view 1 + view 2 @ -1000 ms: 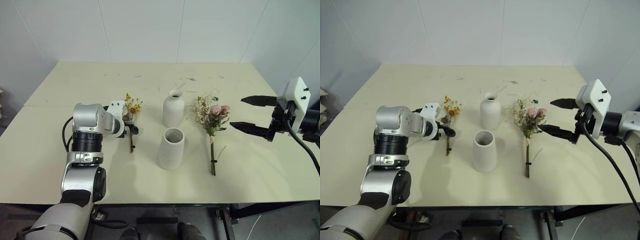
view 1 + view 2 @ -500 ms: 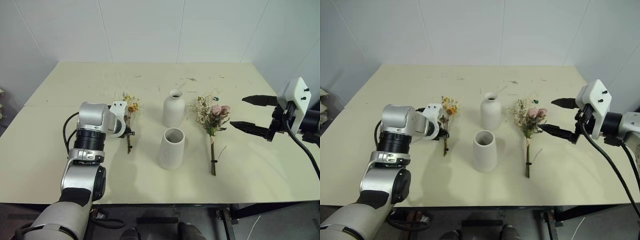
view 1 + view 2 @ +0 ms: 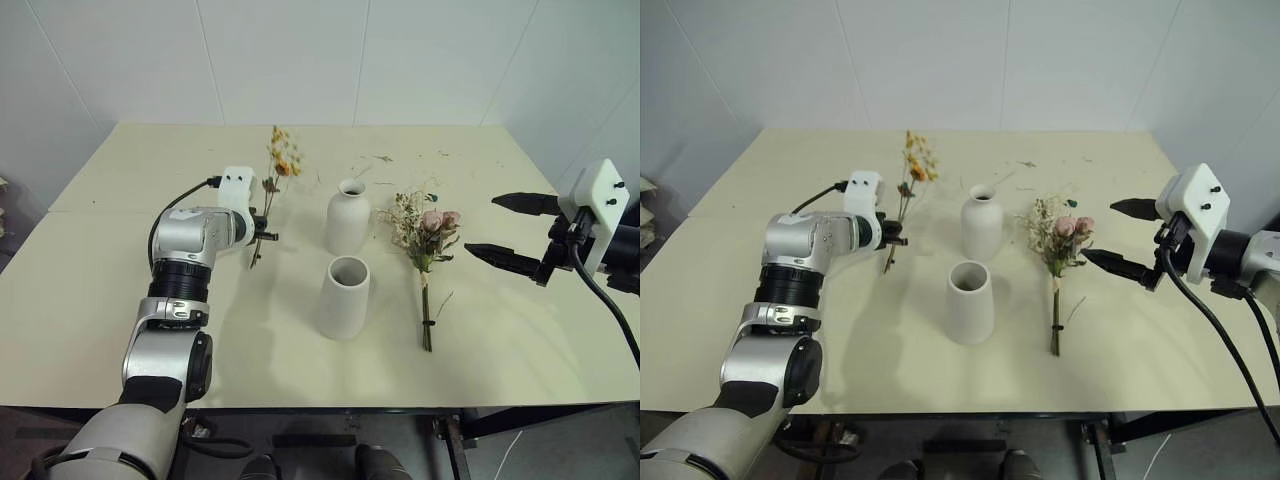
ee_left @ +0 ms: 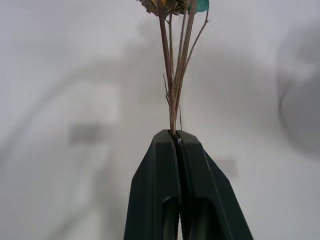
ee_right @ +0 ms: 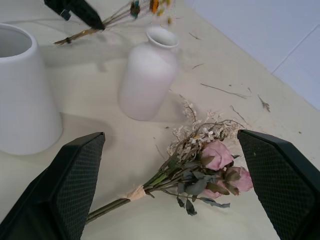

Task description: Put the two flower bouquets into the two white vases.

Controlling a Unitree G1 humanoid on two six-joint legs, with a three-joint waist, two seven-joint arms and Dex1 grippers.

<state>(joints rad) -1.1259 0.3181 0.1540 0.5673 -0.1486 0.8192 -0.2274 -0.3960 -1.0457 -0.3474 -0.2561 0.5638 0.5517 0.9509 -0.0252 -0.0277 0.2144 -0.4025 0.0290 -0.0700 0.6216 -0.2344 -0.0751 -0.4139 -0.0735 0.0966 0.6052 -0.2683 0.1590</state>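
At the left side of the cream table (image 3: pixel 120 300), left gripper (image 3: pixel 262 233) clamped tight on the stems of the yellow-orange sprig (image 3: pixel 277 170), low on the stalks with a short tail sticking out below. Sprig lifted clear of the tabletop, heads tilted up and toward the back wall. Seen along the fingers (image 4: pixel 155 190): both pressed flat together, thin stems pinched between them and fanning slightly above.

Just beside, toward centre: bottle-shaped vase (image 3: pixel 346 217), upright, narrow mouth open. Nearer the front edge: wide-mouthed vase (image 3: pixel 343 297), upright, empty. Beyond these, rose bunch (image 3: pixel 425 250) lying flat on the table, blooms toward the wall, tied stems toward the front. Right gripper (image 3: pixel 505 229) held above the table right of the roses, jaws spread wide, nothing in them.

Judged step: carry sprig to a vase, most likely the narrow neck, which suits thin stems. To do it well: raise further so the stem tail clears the rim; turn wrist until stalks hang near vertical; centre the tail over the mouth before lowering; release only once stems are well inside. Risk: loose stalks splaying and catching the lip, or nudging the vase over.
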